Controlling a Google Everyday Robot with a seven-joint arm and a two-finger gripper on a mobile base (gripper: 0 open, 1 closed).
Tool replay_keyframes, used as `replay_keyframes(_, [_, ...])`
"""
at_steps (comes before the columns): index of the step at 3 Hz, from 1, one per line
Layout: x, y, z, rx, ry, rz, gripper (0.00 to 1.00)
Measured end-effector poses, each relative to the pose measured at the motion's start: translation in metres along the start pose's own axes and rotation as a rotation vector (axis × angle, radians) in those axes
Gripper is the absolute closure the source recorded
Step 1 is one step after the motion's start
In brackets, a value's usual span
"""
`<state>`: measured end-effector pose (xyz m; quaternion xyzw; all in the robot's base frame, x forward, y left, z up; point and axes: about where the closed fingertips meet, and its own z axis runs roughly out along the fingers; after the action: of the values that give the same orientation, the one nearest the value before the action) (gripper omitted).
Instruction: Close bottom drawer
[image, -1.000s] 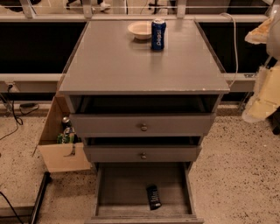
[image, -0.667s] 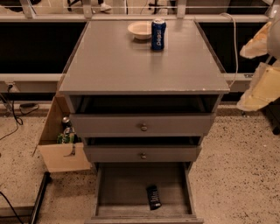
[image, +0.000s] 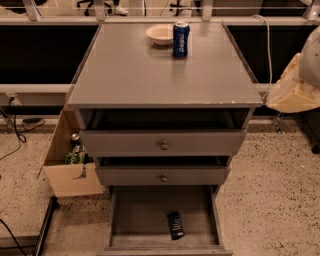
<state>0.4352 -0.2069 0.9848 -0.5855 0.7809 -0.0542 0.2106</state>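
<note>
The grey cabinet (image: 160, 70) has three drawers. The bottom drawer (image: 142, 217) is pulled far out towards me, its inside showing and its front panel at the lower edge of the view. A small dark flat object (image: 175, 225) lies on its floor. The two upper drawers (image: 162, 142) stand slightly out, each with a round knob (image: 164, 145). My gripper (image: 292, 90) shows as a cream-yellow shape at the right edge, level with the cabinet top, well above and to the right of the bottom drawer and touching nothing.
A blue soda can (image: 181, 39) and a white bowl (image: 160, 34) stand at the back of the cabinet top. An open cardboard box (image: 70, 165) with bottles sits on the floor left of the cabinet. Cables run along the left floor.
My gripper and arm have shifted along the right edge, a little down and inward. The drawers and the things on the cabinet have not moved.
</note>
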Motion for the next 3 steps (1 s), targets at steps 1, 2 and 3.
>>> replay_keyframes(1, [0.012,0.017,0.042,-0.048,-0.021,0.051,0.97])
replay_keyframes(2, [0.022,0.038,0.088,-0.103,-0.040,0.093,1.00])
replay_keyframes(3, [0.042,0.070,0.145,-0.176,-0.074,0.188,1.00])
